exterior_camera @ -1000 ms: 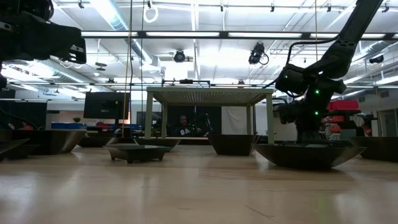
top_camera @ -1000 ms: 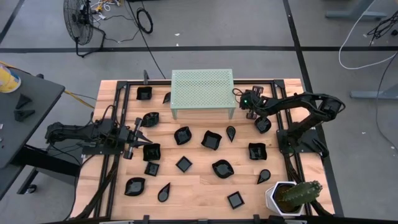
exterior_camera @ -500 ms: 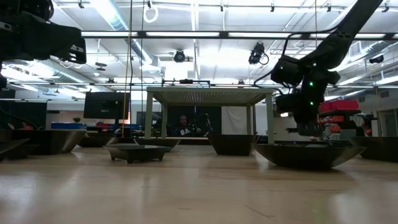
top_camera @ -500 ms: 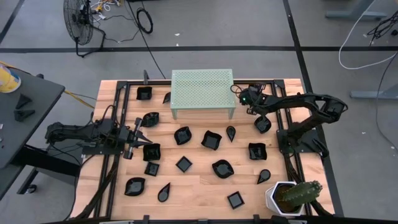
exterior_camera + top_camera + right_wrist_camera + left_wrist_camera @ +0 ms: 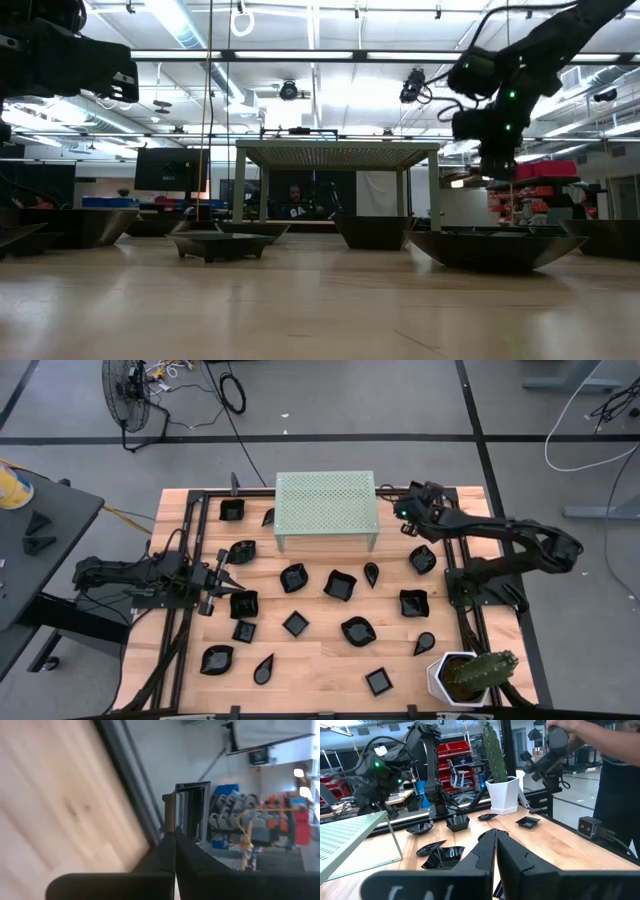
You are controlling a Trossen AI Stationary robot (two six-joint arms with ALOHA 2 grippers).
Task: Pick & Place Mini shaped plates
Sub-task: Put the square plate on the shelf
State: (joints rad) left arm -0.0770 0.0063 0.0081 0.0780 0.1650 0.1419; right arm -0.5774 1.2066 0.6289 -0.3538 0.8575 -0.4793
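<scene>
Right claw (image 5: 404, 512) hangs pinched together on a small black plate, beside the green stand (image 5: 325, 508); better stay shut until the plate is set down.

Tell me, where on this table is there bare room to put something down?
The green stand has a bare top. Bare wood shows on the table along the near edge, between the teardrop dish and the square dish, and in the far right corner under the right gripper. The middle is crowded with black dishes; the left gripper and cactus pot block the sides.
</scene>
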